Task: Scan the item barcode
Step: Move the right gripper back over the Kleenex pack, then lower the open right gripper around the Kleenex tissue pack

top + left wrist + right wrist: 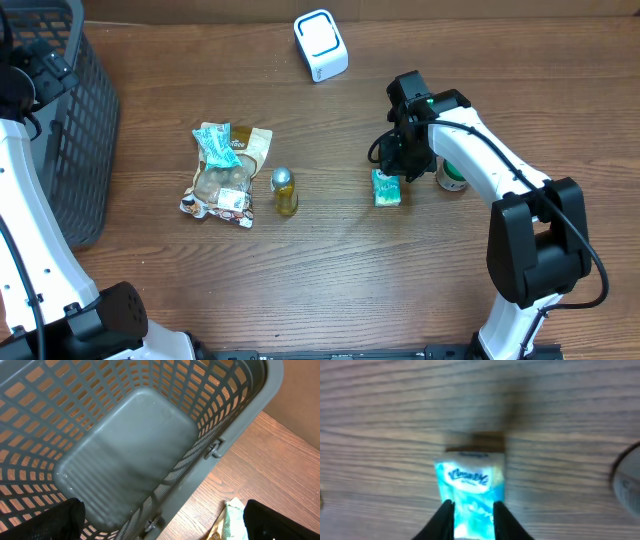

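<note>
Desk [330, 270]: grey basket [70, 120] at the left edge, with the left gripper [160, 527] above its interior, jaws wide and empty. The right gripper [474, 517] has its jaws pinched on one end of the tissue pack [470, 477] (blue-green wrapper), which is held just above the desk, right of centre.
</note>
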`<state>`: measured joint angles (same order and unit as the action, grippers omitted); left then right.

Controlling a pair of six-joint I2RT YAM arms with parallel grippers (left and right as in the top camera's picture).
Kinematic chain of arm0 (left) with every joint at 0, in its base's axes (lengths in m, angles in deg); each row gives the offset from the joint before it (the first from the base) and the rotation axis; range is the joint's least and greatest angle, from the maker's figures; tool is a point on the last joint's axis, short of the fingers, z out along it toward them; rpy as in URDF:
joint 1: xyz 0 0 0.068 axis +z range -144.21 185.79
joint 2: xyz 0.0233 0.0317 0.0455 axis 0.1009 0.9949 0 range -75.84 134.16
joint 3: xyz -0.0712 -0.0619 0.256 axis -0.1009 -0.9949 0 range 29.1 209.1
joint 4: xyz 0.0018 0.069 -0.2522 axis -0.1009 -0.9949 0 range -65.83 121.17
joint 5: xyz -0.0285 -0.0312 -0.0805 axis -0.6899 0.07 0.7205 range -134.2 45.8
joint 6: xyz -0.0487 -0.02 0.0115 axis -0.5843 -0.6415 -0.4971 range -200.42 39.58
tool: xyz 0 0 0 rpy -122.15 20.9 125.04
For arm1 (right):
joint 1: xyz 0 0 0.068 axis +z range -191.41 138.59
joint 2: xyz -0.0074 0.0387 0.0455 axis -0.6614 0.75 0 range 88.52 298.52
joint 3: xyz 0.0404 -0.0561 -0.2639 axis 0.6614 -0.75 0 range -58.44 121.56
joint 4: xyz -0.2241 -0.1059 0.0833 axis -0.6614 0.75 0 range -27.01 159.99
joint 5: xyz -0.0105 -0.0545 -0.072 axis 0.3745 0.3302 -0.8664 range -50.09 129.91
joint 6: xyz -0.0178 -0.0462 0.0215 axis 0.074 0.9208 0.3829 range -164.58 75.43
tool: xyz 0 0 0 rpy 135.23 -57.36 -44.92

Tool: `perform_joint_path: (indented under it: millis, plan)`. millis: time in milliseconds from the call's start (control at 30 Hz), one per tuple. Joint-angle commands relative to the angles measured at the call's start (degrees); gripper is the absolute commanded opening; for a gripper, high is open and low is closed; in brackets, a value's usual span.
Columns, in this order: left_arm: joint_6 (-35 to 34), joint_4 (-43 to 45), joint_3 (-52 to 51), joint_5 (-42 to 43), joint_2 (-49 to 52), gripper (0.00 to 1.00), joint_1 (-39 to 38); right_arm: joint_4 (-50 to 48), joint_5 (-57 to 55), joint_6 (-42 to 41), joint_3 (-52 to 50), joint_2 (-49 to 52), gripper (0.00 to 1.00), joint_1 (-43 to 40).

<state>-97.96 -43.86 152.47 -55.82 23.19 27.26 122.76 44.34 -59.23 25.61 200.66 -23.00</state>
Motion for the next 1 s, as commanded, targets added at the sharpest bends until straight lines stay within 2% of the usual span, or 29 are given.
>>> perform_joint_path:
  millis: [0,200,600,967]
  plan:
    - [1.0,0.2,0.5,-0.2,0.3,1.0,0.2,-0.3,-2.2,0.1,-1.6,-0.5,0.21,-0.2]
    - [1.0,0.2,0.5,-0.2,0.3,1.0,0.2,-3.1,-1.5,-0.2,-7.3,-0.5,0.29,-0.2]
    - [1.0,0.2,0.5,-0.2,0.3,1.0,0.2,-9.4,13.9,-0.3,-9.8,-0.5,0.28,-0.1]
    - [1.0,0.2,0.5,-0.2,0.3,1.0,0.2,-11.5,12.8,-0.3,-8.8,-0.5,0.28,-0.1]
